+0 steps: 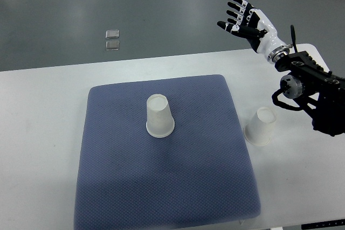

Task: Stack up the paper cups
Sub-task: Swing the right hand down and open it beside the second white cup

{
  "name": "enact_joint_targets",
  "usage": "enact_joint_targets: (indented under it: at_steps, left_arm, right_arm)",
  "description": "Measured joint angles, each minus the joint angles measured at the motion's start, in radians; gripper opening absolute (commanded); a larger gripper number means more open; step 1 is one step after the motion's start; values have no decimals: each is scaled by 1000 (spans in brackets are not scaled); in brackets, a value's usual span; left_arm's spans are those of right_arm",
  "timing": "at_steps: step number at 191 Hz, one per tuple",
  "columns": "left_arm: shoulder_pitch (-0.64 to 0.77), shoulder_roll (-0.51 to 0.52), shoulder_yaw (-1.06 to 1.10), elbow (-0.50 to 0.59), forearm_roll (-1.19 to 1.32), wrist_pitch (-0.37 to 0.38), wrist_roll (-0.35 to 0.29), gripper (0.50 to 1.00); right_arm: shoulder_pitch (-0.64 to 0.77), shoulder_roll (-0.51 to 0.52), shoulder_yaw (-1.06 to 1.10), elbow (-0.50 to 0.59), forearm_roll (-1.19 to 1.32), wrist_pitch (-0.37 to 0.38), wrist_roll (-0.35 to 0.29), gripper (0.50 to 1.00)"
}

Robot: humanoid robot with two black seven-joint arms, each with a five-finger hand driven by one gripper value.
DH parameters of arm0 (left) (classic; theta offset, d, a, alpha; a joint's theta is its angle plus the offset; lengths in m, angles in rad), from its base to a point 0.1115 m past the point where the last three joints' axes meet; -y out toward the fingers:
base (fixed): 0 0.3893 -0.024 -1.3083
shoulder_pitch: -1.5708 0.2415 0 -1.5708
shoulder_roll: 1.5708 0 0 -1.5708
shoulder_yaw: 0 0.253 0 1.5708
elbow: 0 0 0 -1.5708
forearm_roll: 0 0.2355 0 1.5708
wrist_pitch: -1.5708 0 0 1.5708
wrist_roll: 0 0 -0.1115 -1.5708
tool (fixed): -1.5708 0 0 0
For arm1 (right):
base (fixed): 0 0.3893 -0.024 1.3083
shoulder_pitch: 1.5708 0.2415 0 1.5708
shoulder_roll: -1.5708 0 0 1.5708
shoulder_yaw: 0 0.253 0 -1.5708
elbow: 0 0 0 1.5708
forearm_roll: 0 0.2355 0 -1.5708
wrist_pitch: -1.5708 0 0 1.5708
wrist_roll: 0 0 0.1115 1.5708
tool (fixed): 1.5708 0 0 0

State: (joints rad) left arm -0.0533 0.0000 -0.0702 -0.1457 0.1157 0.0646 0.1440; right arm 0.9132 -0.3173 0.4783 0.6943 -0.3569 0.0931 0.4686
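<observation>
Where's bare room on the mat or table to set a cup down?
The blue mat is bare everywhere except around the upside-down cup near its middle; the front half is widest. The white table left of the mat is bare too. It is crowded right of the mat: the second cup sits beside the right hand's arm.

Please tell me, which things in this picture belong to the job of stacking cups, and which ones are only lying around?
Belong to the job:
- paper cup on the mat, upside down
- paper cup on the table, upside down, right of the mat
- right hand, fingers spread, holding nothing

Only lying around:
- blue mat
- white table
- two small clear squares on the floor
</observation>
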Motion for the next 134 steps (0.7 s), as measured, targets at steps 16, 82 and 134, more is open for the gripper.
enact_joint_targets:
  at_steps: [16, 82, 134]
  left_arm:
    - [0, 0, 0, 0, 0, 0, 0, 1000]
    - [0, 0, 0, 0, 0, 0, 0, 1000]
    - [0, 0, 0, 0, 0, 0, 0, 1000]
  right_arm:
    - [1, -104, -33, 88, -89, 10, -14, 915]
    - [6, -505, -133, 436, -477, 247, -54, 915]
    - [26, -659, -138, 553, -768, 415, -49, 915]
